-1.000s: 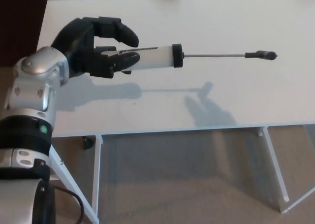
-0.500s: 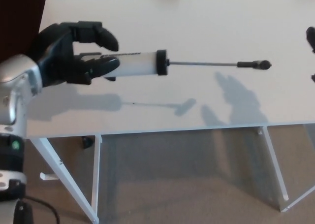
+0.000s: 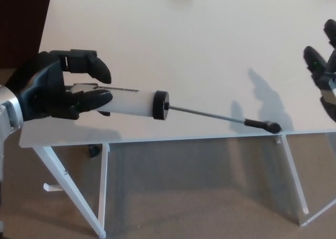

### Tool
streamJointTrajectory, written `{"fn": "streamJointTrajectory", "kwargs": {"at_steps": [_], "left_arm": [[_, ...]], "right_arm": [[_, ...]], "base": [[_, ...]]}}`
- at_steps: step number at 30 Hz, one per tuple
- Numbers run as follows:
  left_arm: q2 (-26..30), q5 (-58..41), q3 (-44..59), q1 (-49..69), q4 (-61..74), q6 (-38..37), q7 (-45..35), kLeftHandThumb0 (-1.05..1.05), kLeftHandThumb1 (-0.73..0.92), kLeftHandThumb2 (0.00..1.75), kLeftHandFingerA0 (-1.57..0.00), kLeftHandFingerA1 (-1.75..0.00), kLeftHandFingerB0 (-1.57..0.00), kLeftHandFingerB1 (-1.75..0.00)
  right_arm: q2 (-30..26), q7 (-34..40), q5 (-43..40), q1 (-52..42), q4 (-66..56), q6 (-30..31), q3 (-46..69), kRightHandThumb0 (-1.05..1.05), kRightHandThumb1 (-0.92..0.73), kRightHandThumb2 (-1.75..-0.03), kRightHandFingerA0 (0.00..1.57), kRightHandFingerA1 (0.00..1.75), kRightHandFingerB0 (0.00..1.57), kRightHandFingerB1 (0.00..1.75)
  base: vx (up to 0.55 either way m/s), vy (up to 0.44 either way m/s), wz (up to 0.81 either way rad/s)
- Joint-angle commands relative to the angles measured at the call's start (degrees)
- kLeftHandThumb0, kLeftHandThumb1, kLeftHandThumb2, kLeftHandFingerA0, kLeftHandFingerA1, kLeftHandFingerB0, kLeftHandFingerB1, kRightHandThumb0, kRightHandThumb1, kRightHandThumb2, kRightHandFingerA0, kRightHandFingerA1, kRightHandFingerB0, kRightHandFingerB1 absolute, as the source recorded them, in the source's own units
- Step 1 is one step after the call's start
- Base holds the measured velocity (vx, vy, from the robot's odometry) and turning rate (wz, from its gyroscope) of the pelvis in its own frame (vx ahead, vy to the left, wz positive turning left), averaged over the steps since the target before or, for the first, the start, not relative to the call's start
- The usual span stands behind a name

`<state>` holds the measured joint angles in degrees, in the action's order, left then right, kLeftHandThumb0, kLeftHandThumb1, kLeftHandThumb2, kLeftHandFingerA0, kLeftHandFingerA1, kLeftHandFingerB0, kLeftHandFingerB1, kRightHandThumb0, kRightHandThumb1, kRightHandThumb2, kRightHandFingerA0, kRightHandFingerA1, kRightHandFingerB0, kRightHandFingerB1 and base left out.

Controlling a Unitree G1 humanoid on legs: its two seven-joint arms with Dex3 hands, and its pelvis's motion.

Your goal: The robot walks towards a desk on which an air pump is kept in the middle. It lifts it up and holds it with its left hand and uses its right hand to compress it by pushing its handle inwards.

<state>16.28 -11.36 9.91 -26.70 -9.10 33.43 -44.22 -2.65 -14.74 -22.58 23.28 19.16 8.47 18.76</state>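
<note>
My left hand (image 3: 58, 89) is shut on the white barrel of the air pump (image 3: 131, 102), held above the front edge of the white desk (image 3: 199, 44). The barrel ends in a black cap (image 3: 160, 105). A thin rod runs out to the right and slopes down to the black handle (image 3: 264, 125), fully extended. My right hand (image 3: 324, 73) shows at the right edge, fingers apart, holding nothing. It hangs above and to the right of the handle, apart from it.
The desk's front edge runs just under the pump, with white legs (image 3: 105, 181) below it. Brown carpet (image 3: 199, 197) lies beneath. A dark panel (image 3: 21, 23) stands at the far left.
My left hand has brought the pump nearer, and its handle end now tilts down. My right hand has come further into view from the right.
</note>
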Motion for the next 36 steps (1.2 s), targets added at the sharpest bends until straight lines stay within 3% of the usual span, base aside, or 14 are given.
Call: {"fn": "streamJointTrajectory", "kwargs": {"at_steps": [1, 9, 13, 23, 28, 36], "left_arm": [[1.6, -5.5, -0.6, 1.6, 4.4, 7.3, -1.2, -0.14, 0.75, 0.74, -1.04, -1.37, -0.9, -1.21], [2.3, -6.4, -1.0, 1.4, 5.2, 7.7, -0.4, -0.11, 0.75, 0.81, -1.07, -1.46, -0.89, -1.24], [2.6, -7.3, -1.0, 0.5, 4.9, 8.4, 0.1, -0.14, 0.77, 0.73, -1.04, -1.44, -0.89, -1.23], [4.0, -8.3, -0.9, -1.3, 3.7, 8.9, 0.4, -0.12, 0.77, 0.76, -1.04, -1.39, -0.87, -1.28], [5.1, -8.3, -0.9, -2.1, 2.8, 8.6, 1.0, -0.15, 0.77, 0.72, -1.06, -1.4, -0.86, -1.28], [4.8, -9.2, -1.1, -2.7, 2.4, 9.0, 1.8, -0.13, 0.78, 0.73, -1.07, -1.42, -0.86, -1.26]], "right_arm": [[2.6, -7.2, -7.6, -2.6, -4.2, 1.3, -0.3, -0.93, -0.86, -1.2, 0.02, 0.14, 0.03, 0.12], [3.9, -8.6, -9.3, -8.1, -12.0, 2.6, -2.2, -0.97, -0.84, -1.18, 0.06, 0.15, 0.06, 0.1], [3.7, -9.4, -9.1, -12.5, -16.4, 2.1, -3.7, -0.96, -0.82, -1.18, 0.05, 0.15, 0.06, 0.12], [3.3, -10.8, -9.0, -21.9, -25.9, 0.6, -5.7, -0.98, -0.81, -1.18, 0.06, 0.13, 0.06, 0.1], [2.2, -12.4, -8.9, -24.8, -28.5, -1.3, -5.1, -0.94, -0.81, -1.18, 0.02, 0.14, 0.01, 0.1], [2.1, -11.9, -5.0, -27.0, -29.2, -5.7, -6.7, -0.98, -0.84, -1.19, 0.07, 0.13, 0.07, 0.1]], "base": [[0.0, 0.0, 0.0], [0.0, 0.0, 0.0], [0.0, 0.0, 0.0], [0.0, 0.0, 0.0], [0.0, 0.0, 0.0], [0.0, 0.0, 0.0]]}}
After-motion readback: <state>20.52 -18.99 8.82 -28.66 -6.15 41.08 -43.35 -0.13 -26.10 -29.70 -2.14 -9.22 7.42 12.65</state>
